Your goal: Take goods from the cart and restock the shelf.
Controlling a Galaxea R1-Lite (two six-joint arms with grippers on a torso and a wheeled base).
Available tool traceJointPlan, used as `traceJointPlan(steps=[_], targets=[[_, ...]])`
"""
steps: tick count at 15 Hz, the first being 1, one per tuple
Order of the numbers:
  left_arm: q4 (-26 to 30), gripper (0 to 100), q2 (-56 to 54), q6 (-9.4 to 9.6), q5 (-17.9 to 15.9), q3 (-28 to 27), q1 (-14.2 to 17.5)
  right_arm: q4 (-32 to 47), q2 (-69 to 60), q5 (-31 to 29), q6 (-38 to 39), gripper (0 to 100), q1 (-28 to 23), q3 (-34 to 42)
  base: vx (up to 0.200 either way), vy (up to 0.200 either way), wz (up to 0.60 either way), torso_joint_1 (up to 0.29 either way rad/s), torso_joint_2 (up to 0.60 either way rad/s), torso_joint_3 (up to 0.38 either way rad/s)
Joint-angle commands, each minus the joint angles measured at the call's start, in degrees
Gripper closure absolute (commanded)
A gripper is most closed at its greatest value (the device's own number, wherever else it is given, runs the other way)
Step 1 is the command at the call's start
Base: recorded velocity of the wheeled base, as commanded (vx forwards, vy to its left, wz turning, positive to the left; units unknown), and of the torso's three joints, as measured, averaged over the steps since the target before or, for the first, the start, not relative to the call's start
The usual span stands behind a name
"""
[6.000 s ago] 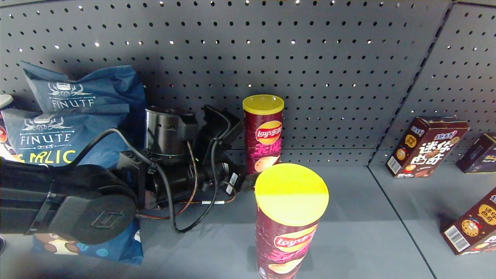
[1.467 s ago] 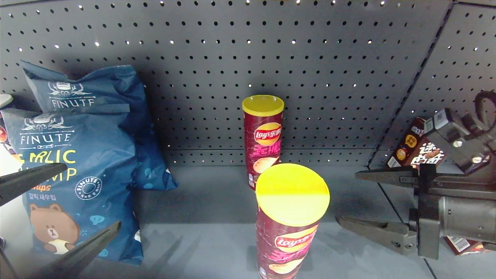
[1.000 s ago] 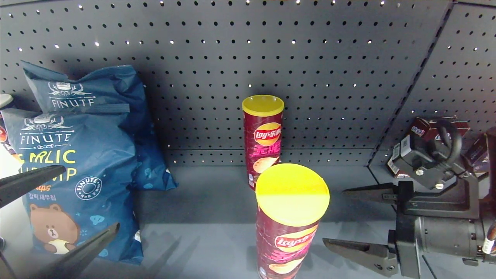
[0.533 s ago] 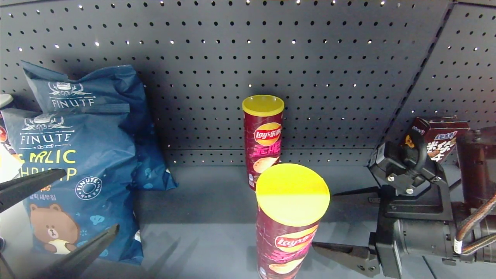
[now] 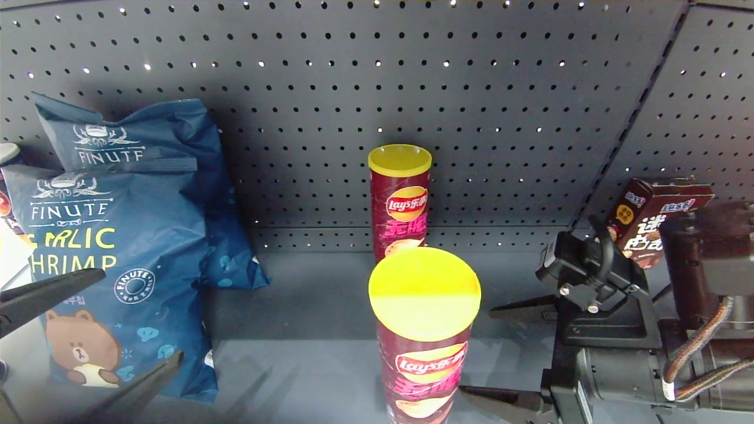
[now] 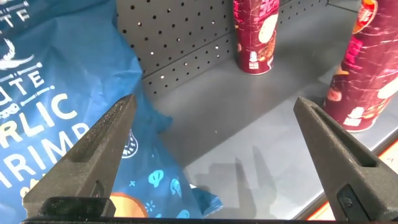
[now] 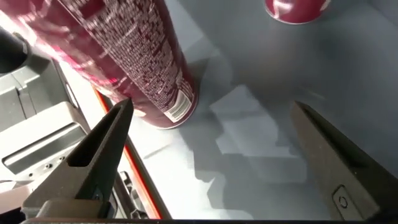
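Reading the right pincer [image 5: 478, 350] first: jaws spread wide, nothing held. It sits low over the shelf [image 5: 306, 330], at about 4 o'clock from the front chip can [image 5: 424, 318], with the fingers pointing toward 9 o'clock. The nearer finger's tip lies right by the can's side, low down. Whether it touches or leaves a small gap, cannot tell. In the wrist view the right pincer [image 7: 212, 104] is equally open. The front chip can [image 7: 137, 56] stands just ahead of the tips, off toward one finger, and is not gripped.

The left pincer [image 5: 141, 313] is also spread wide and empty. It is at 8 o'clock in the head view, in front of the front blue snack bag [image 5: 118, 235] and well apart from both cans. In its own wrist view the left pincer [image 6: 214, 99] has bare shelf floor between the fingers. The front blue snack bag [image 6: 50, 124] lies beside one finger and the front chip can [image 6: 364, 68] stands beyond the other.

Goods:
- The front chip can is upright with its yellow lid on, at 6 o'clock near the shelf's front.
- The rear chip can [image 5: 399, 200] is upright with a yellow lid, at 12 o'clock from the front one and close to the pegboard back panel [image 5: 500, 88]. A gap between the two cans shows in the left wrist view, where the rear chip can [image 6: 254, 37] stands near the panel's foot.
- The rear blue snack bag [image 5: 135, 135] leans on the panel at 10 o'clock, behind the front bag.
- The cookie box [image 5: 642, 218] is at 3 o'clock in the neighbouring bay, partly covered by the right arm.
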Motion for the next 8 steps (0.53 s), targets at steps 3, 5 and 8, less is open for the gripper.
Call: traceJointPlan(steps=[3, 5, 8], targets=[[-0.04, 0, -0.74, -0.12, 0.12, 0.56, 0.06, -0.08, 0.55, -0.05, 0.05, 0, 0.65, 0.3, 0.0, 0.0, 0.0, 0.0, 0.0, 0.0], [-0.04, 0, -0.91, -0.12, 0.12, 0.56, 0.06, -0.17, 0.2, -0.05, 0.14, 0, 0.65, 1.09, 0.0, 0.0, 0.0, 0.0, 0.0, 0.0], [-0.04, 0, -0.91, -0.12, 0.12, 0.56, 0.06, -0.17, -1.12, -0.22, 0.14, 0, 0.57, 3.99, 0.0, 0.0, 0.0, 0.0, 0.0, 0.0]])
